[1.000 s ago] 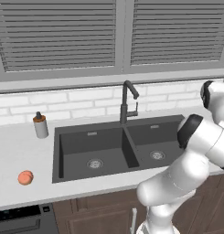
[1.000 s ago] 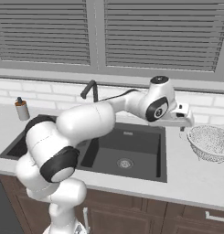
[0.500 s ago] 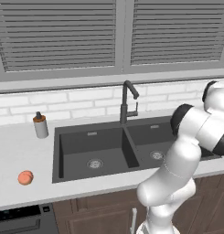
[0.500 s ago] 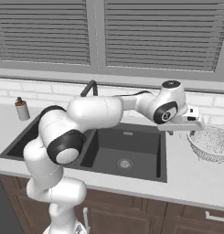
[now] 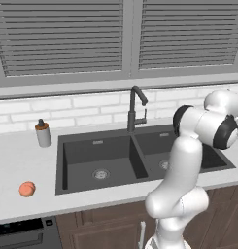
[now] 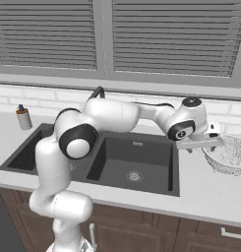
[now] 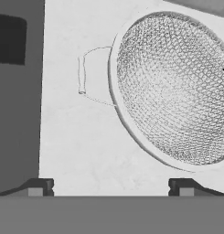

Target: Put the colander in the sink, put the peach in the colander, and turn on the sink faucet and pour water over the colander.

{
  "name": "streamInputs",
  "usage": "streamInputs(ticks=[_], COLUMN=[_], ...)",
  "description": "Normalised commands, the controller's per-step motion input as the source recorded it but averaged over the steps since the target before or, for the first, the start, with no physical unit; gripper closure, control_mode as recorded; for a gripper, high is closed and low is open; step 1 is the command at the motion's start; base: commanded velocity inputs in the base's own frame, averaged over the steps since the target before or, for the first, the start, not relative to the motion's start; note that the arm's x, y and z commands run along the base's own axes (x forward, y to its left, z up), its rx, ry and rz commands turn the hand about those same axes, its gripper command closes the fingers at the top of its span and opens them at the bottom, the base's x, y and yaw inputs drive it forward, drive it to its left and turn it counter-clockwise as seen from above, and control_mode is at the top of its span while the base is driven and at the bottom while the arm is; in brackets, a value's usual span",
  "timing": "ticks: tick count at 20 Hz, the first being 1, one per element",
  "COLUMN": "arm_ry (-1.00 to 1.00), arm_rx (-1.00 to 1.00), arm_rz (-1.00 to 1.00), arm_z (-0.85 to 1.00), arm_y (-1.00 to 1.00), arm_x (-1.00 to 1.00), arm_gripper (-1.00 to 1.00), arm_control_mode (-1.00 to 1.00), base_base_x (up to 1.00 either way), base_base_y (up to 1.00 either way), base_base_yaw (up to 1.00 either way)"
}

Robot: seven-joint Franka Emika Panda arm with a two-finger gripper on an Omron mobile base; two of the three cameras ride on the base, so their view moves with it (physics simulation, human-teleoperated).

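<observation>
Where the left base view looks over the tabletop (image 5: 23,155), the peach (image 5: 26,188) lies alone on its near left part, well apart from the sink (image 5: 140,158), whose two dark basins are parted by a divider with a silver drain in each. Behind the divider stands the faucet (image 5: 135,108), upright, its spout angled forward; a grey bottle (image 5: 42,133) with an orange cap stands on the tabletop left of the sink, near the white tile wall. Here the arm (image 5: 188,160) rises at the lower right and bends off toward the right edge. From the right base view, the arm reaches across the sink to the right, and the tool (image 6: 200,142) hangs over the tabletop just right of the right basin, close beside the colander (image 6: 227,155), which sits on the tabletop at the right edge, outside the sink; whether they touch I cannot tell. The faucet's top shows behind the arm, and the bottle stands far left. Looking down from the hand view, the tool's two dark fingertips (image 7: 38,187) stand wide apart with nothing between them, above bare tabletop; the colander's mesh bowl lies ahead and to the right, a thin wire handle (image 7: 93,75) sticking out on its left side, and the sink's dark edge runs along the left.
</observation>
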Motion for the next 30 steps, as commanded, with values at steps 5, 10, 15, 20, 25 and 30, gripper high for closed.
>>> streamInputs(ticks=[5,10,15,20,25,30], arm_ry=[0.0,0.02,0.08,0.11,0.11,0.13], arm_rx=[0.0,0.0,0.0,0.0,0.0,-0.01], arm_rz=[0.14,0.14,0.13,0.11,0.09,0.07], arm_z=[-0.23,-0.15,-0.22,-0.21,-0.12,-0.24], arm_y=[-0.29,-0.29,-0.17,-0.06,-0.01,-0.02], arm_x=[0.12,0.23,0.3,0.38,0.43,0.18], arm_gripper=[-1.0,-1.0,-1.0,-1.0,-1.0,-1.0], arm_control_mode=[-1.0,-1.0,-1.0,-1.0,-1.0,-1.0], base_base_x=[0.0,0.0,0.0,0.0,0.0,0.0], base_base_y=[0.0,0.0,0.0,0.0,0.0,0.0], base_base_yaw=[0.0,0.0,0.0,0.0,0.0,0.0])
